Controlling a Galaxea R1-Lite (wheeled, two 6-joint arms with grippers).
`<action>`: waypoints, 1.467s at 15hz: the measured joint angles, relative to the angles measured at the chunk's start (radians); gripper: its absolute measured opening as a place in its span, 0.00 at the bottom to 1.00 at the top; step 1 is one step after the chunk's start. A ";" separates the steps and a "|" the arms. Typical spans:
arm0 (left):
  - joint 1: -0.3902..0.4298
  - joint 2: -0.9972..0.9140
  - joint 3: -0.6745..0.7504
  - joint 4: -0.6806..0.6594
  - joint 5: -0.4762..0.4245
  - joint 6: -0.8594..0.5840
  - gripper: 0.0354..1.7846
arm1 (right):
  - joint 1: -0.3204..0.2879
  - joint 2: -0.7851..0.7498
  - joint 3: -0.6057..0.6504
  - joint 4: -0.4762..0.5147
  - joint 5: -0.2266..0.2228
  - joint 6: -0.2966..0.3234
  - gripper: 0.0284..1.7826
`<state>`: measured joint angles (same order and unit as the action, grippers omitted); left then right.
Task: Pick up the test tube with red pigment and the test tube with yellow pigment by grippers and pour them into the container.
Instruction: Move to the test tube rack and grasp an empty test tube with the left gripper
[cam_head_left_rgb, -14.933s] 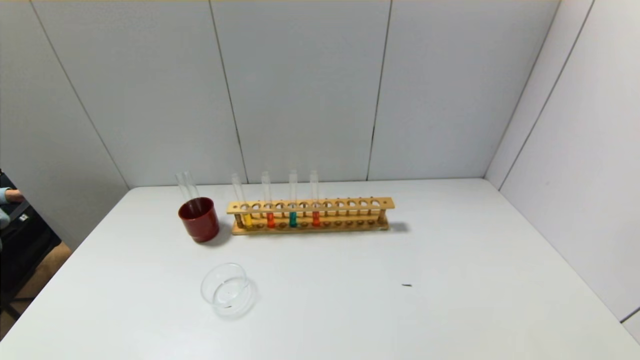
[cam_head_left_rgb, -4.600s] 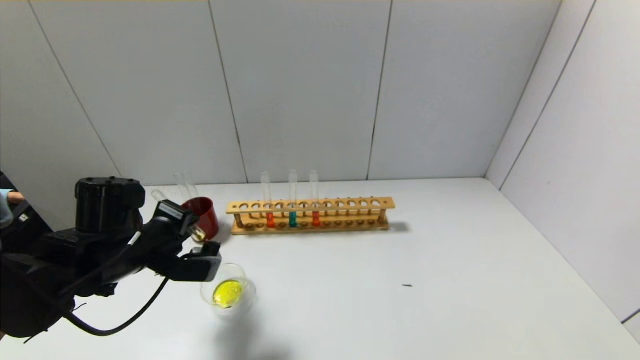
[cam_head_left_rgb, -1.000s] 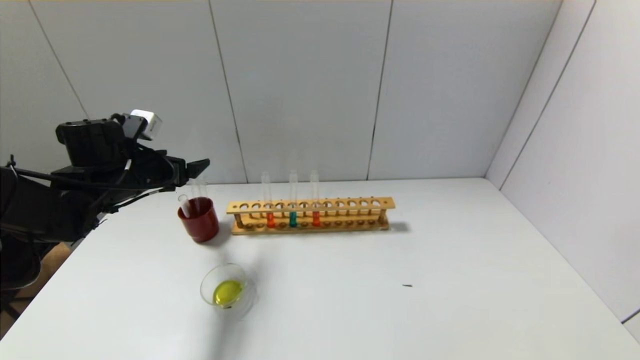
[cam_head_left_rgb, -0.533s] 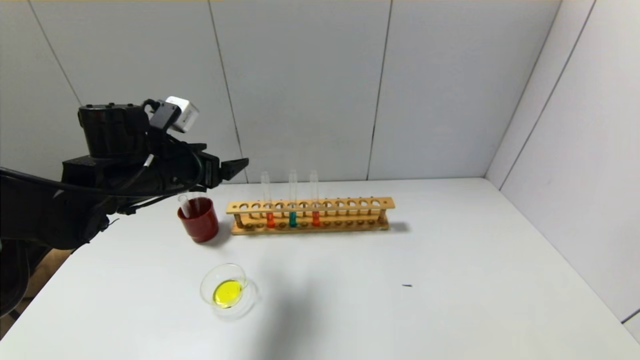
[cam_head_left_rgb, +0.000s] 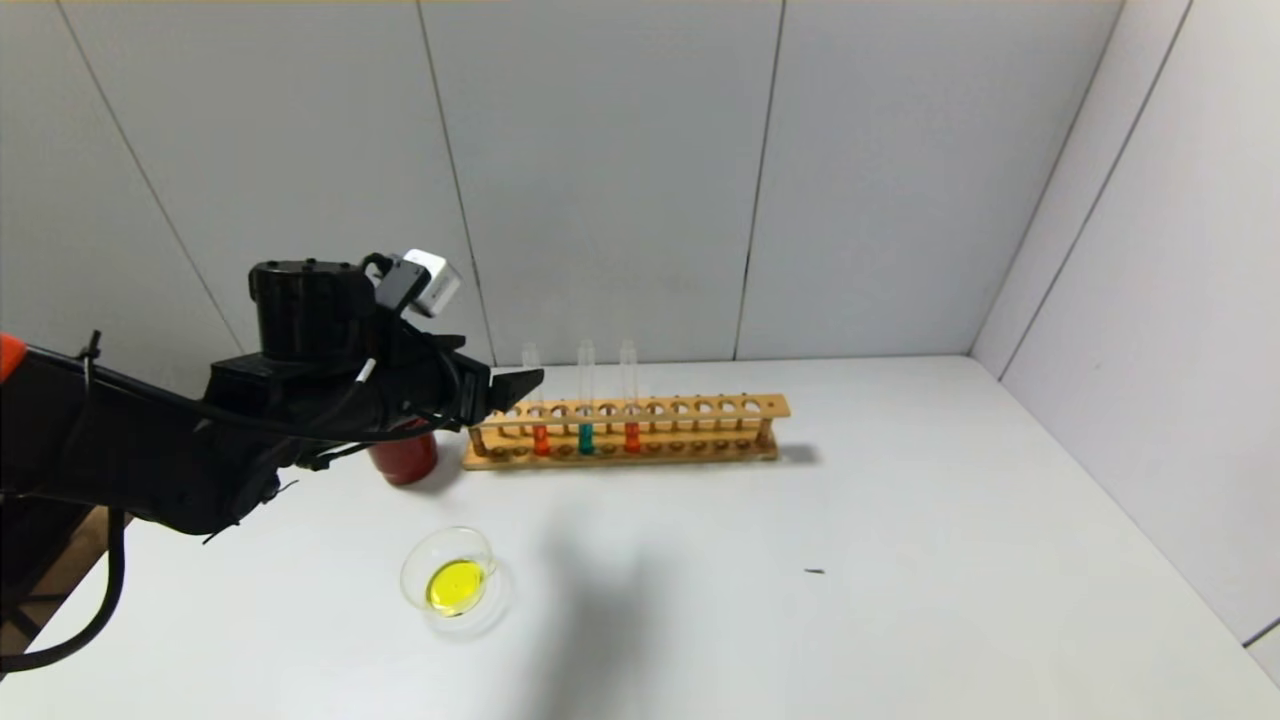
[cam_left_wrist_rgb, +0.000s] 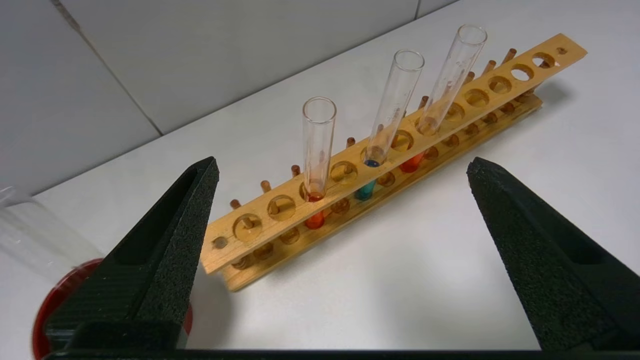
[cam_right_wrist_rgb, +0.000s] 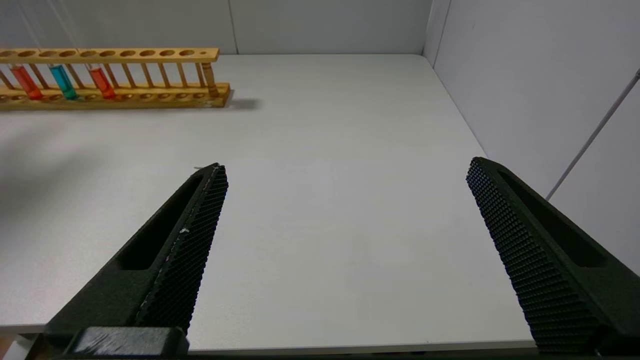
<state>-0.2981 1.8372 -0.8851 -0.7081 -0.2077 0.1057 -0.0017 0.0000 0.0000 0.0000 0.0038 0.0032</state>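
Head view: your left gripper (cam_head_left_rgb: 520, 385) reaches level toward the rack (cam_head_left_rgb: 700, 408), jaws wide, empty; dish (cam_head_left_rgb: 455, 580) holds yellow liquid. Left wrist view: three tubes stand racked, nearest red tube (cam_left_wrist_rgb: 318, 150). Right wrist view: right gripper (cam_right_wrist_rgb: 345, 170) parked, jaws apart.

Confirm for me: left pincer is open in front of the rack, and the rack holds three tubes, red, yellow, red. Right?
Not quite. The middle tube holds teal liquid, not yellow; the left wrist view shows it. The yellow is already in the glass dish. The left pincer is open before the rack, as you said.
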 joint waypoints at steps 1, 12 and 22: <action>-0.001 0.029 -0.005 -0.026 0.001 0.000 0.98 | 0.000 0.000 0.000 0.000 0.000 0.000 0.98; 0.002 0.323 -0.235 -0.036 0.087 0.000 0.90 | 0.000 0.000 0.000 0.000 0.000 0.000 0.98; -0.015 0.340 -0.276 -0.026 0.089 0.000 0.16 | 0.000 0.000 0.000 0.000 0.000 0.000 0.98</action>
<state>-0.3130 2.1772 -1.1613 -0.7340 -0.1187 0.1053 -0.0017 0.0000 0.0000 0.0000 0.0038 0.0032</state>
